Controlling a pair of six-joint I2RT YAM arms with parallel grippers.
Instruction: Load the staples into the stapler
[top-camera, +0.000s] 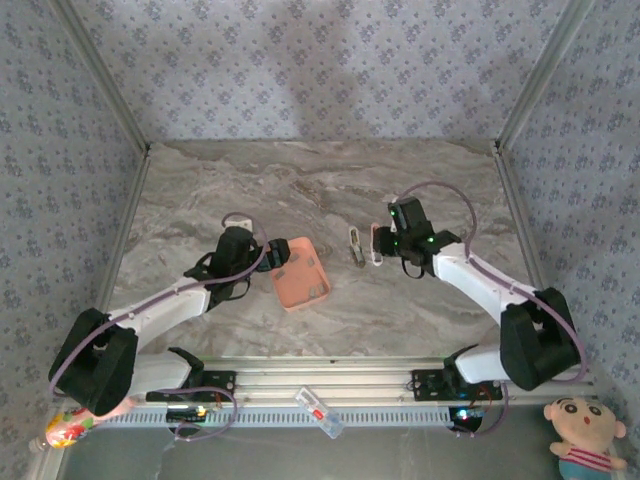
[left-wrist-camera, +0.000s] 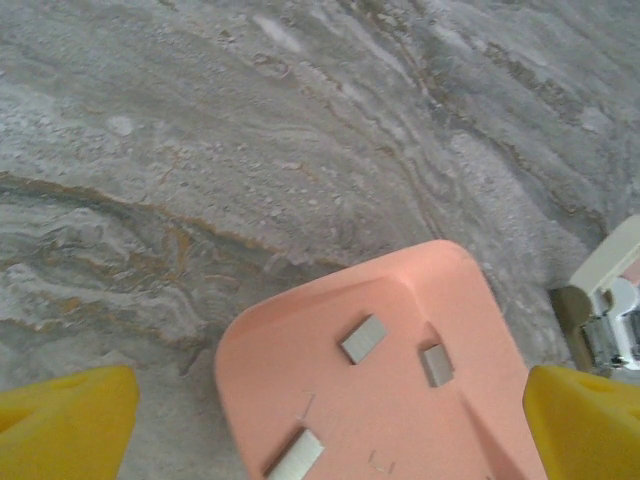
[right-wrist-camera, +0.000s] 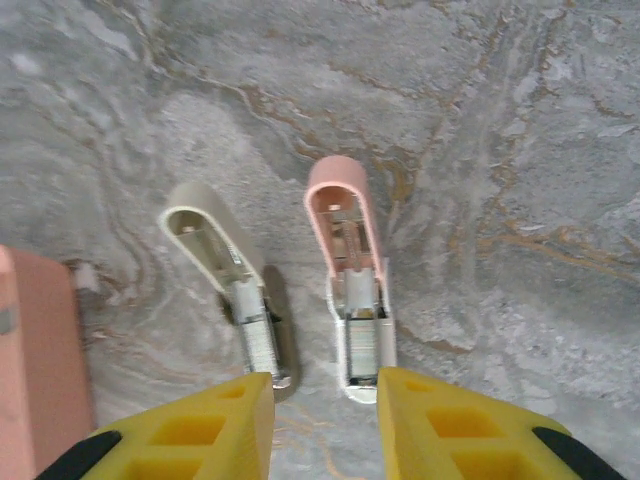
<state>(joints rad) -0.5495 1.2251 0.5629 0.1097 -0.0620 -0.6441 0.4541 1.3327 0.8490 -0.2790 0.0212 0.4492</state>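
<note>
Several small silver-grey metal staple strips (left-wrist-camera: 363, 338) lie loose in the shallow pink plastic tray (left-wrist-camera: 400, 290), below the wide-spread, released left pincer (left-wrist-camera: 328, 400). At the tray's 3 o'clock on the grey marbled tabletop (right-wrist-camera: 500, 150) lie an opened beige stapler (right-wrist-camera: 215, 245) and an opened pink-and-white stapler (right-wrist-camera: 345, 230). The right pincer (right-wrist-camera: 325, 385) hovers at the latter's near end, slightly parted, grasping nothing.

Soft even light, faint shadows, overhead view hazy, wrist views sharper

The grey marbled table (top-camera: 300, 190) bears a pink tray (top-camera: 306, 282), a beige stapler (right-wrist-camera: 222, 262) and a pink stapler (right-wrist-camera: 352, 250), both open.
</note>
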